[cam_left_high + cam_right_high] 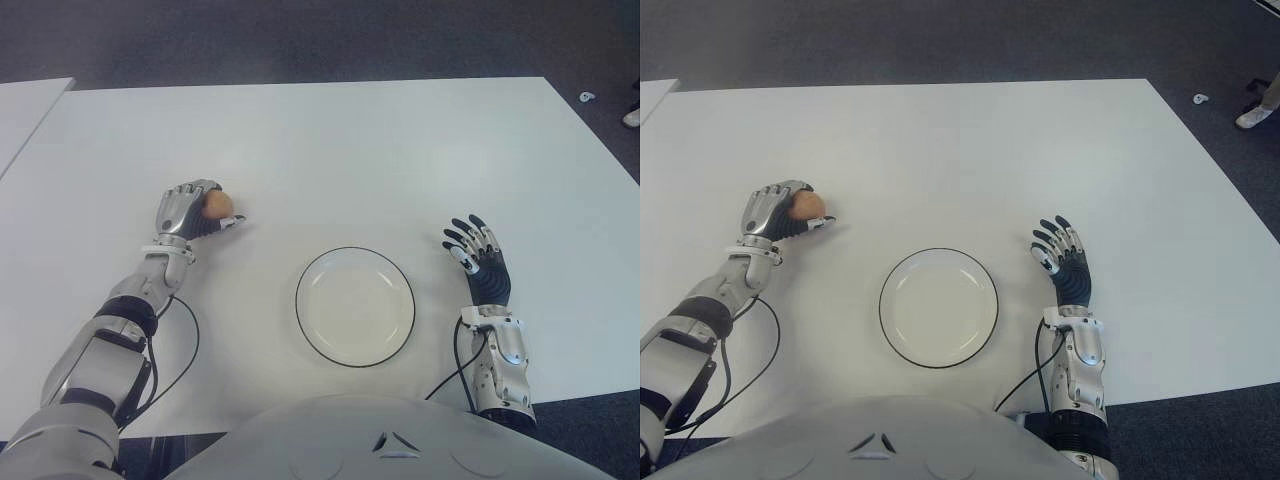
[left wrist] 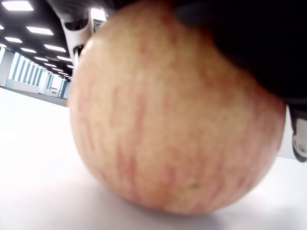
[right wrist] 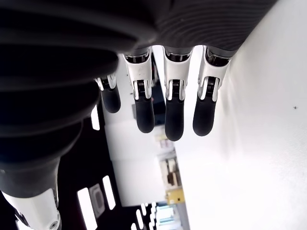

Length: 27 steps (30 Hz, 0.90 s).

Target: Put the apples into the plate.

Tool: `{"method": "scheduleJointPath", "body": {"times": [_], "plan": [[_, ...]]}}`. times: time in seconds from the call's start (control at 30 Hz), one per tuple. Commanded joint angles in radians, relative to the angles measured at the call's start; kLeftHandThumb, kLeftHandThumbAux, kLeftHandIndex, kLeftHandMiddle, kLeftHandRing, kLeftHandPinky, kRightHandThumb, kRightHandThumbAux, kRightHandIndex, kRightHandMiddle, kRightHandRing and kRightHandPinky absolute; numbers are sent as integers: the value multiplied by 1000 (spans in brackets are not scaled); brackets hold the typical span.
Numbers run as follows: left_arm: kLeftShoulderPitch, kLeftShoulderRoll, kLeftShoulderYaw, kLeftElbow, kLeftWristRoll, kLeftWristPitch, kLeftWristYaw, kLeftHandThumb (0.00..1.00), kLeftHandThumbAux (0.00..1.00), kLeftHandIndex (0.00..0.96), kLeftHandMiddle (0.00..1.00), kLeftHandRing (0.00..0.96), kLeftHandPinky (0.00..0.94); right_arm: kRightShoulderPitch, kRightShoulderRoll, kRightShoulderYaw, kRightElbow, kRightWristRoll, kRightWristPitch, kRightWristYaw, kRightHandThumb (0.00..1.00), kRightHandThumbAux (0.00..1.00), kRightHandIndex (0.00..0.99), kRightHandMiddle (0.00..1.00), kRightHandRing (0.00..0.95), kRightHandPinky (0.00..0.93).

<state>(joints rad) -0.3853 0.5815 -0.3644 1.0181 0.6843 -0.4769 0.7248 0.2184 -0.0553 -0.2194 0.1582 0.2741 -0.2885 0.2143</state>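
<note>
From the head, the left hand (image 1: 190,212) curls its fingers around a small round yellow-red apple (image 1: 217,204) on the white table (image 1: 330,150), left of the empty black-rimmed white plate (image 1: 355,305). The left wrist view shows the streaked apple touching the tabletop. The right hand (image 3: 158,103), right of the plate, has straight, spread fingers.

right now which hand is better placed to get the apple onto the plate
Left. The left hand already has its fingers wrapped around the apple, left of the empty plate. The right hand is open, holding nothing, right of the plate.
</note>
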Motion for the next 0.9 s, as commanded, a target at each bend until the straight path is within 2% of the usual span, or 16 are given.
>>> {"method": "scheduleJointPath", "body": {"times": [0.03,0.2,0.3,0.33,0.4,0.63,0.9], "plan": [[-2,11,1,-16,9,7,4,749,695,443,876,865,850,17,8,3,32,-1,28,-2,494,724,129,237,262,306],[3,19,-3,-39,25,15,20,749,695,443,881,871,856,19,9,5,24,-2,28,-4,487,722,123,231,258,299],[46,35,16,-197,34,49,2,749,695,443,882,873,857,20,10,6,19,-4,28,-7,485,724,122,230,259,303],[72,43,32,-295,35,76,-22,749,695,443,882,873,857,21,11,7,17,-5,30,-9,485,725,121,229,259,304],[103,52,50,-405,36,114,-53,749,695,443,882,873,856,20,13,8,18,-6,31,-11,487,728,121,230,260,305],[126,60,72,-575,92,191,-68,750,695,443,882,875,860,9,20,11,27,-4,34,-16,511,730,126,237,261,300],[148,76,104,-759,155,267,-145,750,695,443,887,884,864,-3,27,18,43,-10,34,-18,530,733,135,247,271,310]]}}
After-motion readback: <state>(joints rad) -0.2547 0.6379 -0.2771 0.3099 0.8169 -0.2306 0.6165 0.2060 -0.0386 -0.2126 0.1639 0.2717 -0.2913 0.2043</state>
